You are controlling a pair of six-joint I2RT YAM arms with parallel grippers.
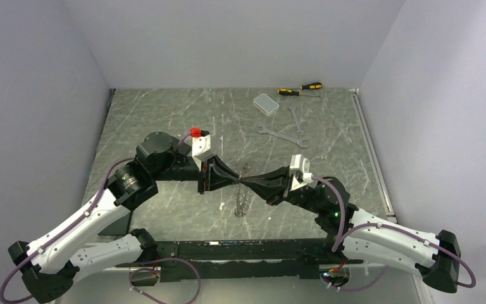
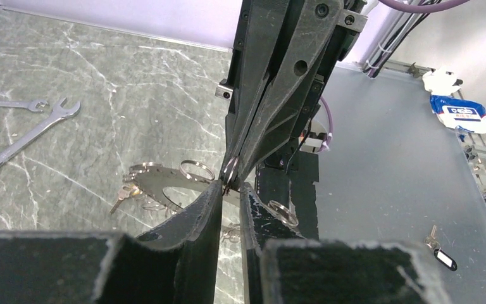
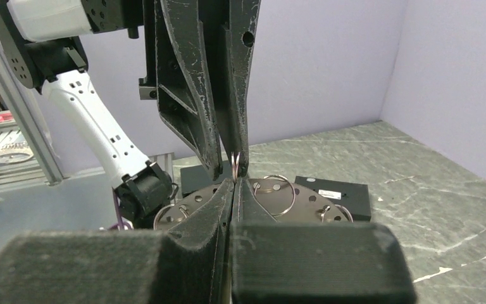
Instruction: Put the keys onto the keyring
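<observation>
Silver keyring (image 2: pixel 230 170) between left claw (image 2: pixel 231 187), right claw (image 3: pixel 234 183)

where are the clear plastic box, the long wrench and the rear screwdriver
clear plastic box (image 1: pixel 266 103): top view, centre of its top
long wrench (image 1: pixel 283 137): top view, middle of its shaft
rear screwdriver (image 1: pixel 312 85): top view, its yellow-and-black handle

Left hand (image 1: pixel 235 180) and right hand (image 1: pixel 248 183), tip to tip
Thin metal keyring (image 1: pixel 243 201) is held between them; long silver wrenches (image 1: pixel 282 137) and clear plastic box (image 1: pixel 266 103) are placed behind, rightward.
</observation>
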